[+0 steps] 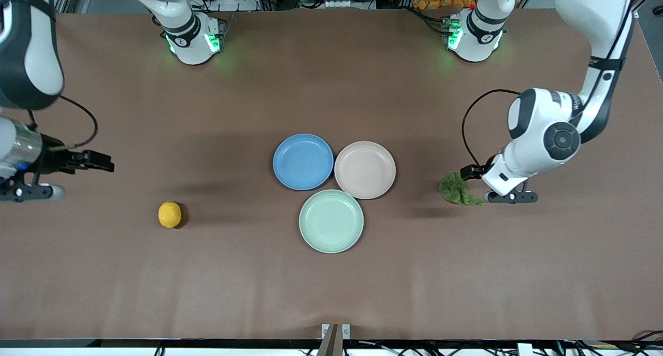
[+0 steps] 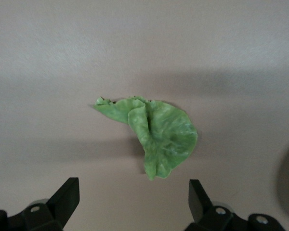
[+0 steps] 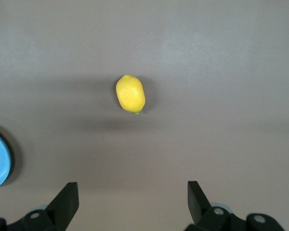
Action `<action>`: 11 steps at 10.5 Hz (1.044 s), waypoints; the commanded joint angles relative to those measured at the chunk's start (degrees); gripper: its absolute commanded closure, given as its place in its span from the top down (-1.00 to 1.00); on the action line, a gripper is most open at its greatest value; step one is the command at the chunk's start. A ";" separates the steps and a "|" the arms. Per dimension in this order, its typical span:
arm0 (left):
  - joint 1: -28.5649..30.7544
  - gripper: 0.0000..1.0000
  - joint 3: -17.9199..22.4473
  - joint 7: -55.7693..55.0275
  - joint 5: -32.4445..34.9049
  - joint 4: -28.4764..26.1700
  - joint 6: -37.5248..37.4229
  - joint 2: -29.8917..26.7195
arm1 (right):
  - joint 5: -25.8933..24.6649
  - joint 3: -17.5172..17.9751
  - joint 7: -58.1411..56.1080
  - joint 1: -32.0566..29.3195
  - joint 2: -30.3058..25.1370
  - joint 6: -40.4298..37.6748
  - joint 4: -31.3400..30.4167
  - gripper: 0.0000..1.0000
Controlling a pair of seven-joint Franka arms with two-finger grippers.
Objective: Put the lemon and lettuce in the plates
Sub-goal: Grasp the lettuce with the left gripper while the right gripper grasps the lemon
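Both wrist views show wide-open, empty jaws: left end effector [image 2: 131,199] above the lettuce [image 2: 154,135], right end effector [image 3: 132,199] above the lemon [image 3: 130,94]. Blue plate [image 1: 303,161] and pink plate [image 1: 364,169] touch mid-desk [image 1: 331,294]; lemon sits toward the right arm's end, lettuce toward the left's.

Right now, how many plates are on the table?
3, all touching mid-table: the blue plate toward the right arm's end, the beige-pink plate beside it toward the left arm's end, and the mint-green plate nearest the front camera. None seem hidden.
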 commanded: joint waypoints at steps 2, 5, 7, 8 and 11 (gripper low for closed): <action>-2.36 0.96 0.04 -3.61 0.40 -0.48 5.67 2.93 | 0.28 0.44 -0.49 0.04 1.45 11.85 -7.44 1.00; -2.37 0.70 0.12 -4.33 0.57 -0.48 9.03 6.53 | 0.02 0.52 -0.84 1.10 3.90 20.24 -11.17 1.00; -2.19 0.69 0.21 -4.24 0.75 -0.83 10.08 7.59 | -0.69 0.44 -0.93 2.24 6.63 22.44 -11.17 1.00; -2.02 0.64 0.30 -4.24 0.92 -0.92 10.17 8.21 | -0.69 0.44 -0.93 2.07 7.33 22.54 -11.17 1.00; -1.57 -0.04 0.65 -4.33 2.50 -1.01 10.44 9.00 | -0.86 0.44 -1.02 2.16 11.63 27.87 -11.08 1.00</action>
